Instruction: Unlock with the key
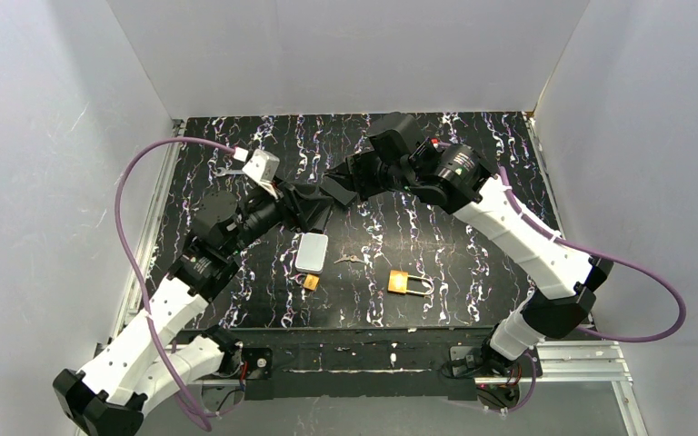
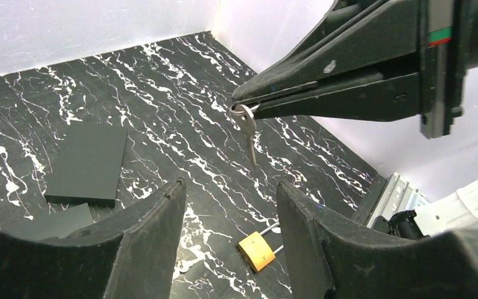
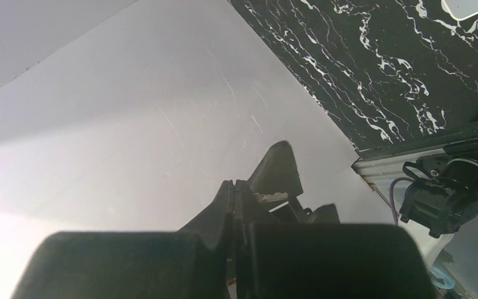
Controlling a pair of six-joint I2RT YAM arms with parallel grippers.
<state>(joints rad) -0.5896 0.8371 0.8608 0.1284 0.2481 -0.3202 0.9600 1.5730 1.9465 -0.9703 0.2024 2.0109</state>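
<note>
No legible text, brand or number is appearing in any view. The only marking showing is a red-and-green stripe (image 2: 439,35) on the housing of the right gripper (image 2: 236,107), and it is carrying no characters. The key (image 2: 249,138) and the brass padlock (image 2: 256,250) are showing too small for any stamp to be read.

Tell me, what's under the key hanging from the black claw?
Bare black marbled table lies under the key, with a brass padlock lower in the left wrist view. The right gripper covers the key's top; the fingers of the left gripper hide some table.
</note>
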